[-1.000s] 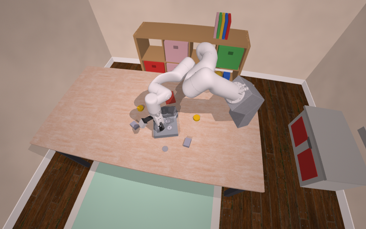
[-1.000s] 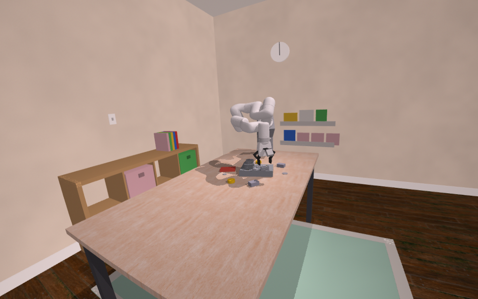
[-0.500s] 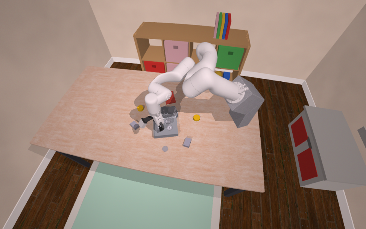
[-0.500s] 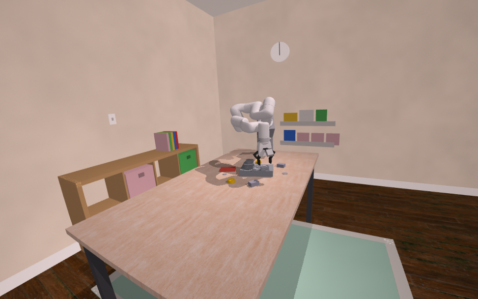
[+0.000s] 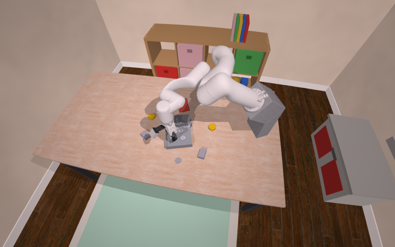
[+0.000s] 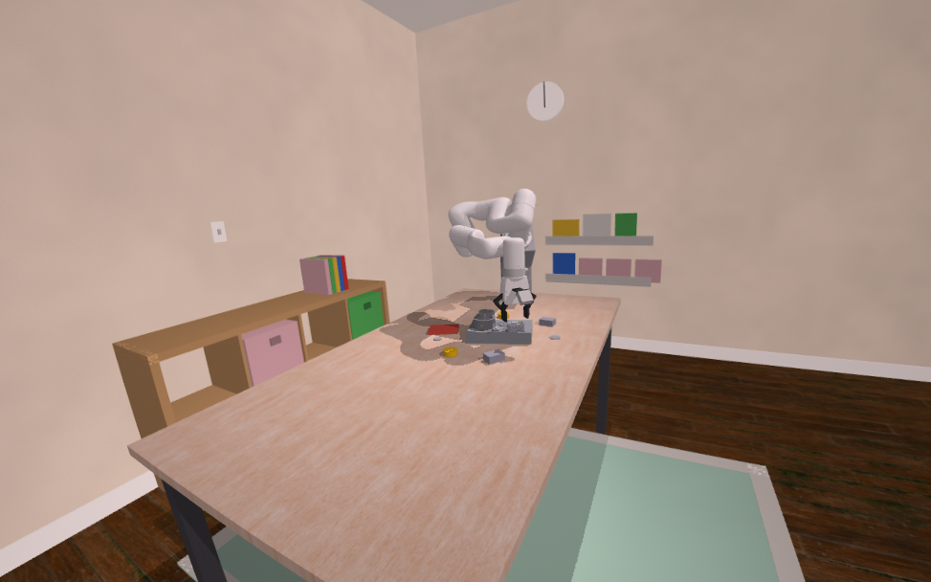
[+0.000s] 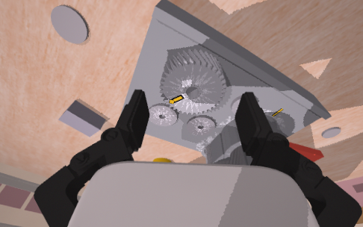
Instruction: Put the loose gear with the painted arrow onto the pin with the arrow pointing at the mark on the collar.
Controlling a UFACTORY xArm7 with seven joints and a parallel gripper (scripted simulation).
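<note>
Hovering hand (image 7: pixel 193 112) open, empty | 1 arrow gear (image 7: pixel 193 86) | 2 sm gears (image 7: pixel 163 115)

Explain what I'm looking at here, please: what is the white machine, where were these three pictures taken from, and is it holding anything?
The white machine is a jointed robot arm mounted on a wooden table. One picture looks down from above, one looks along the table from across the room, and one comes from a camera on the arm's wrist, looking past its two black fingers.

Those fingers form the pincer. It is wide open and holds nothing, hanging over a grey timing case that carries several gears. The largest gear has a yellow arrow painted on it. A second yellow mark shows by the right finger.

Around the case lie small grey blocks, a grey disc, yellow pieces and a red block.
</note>
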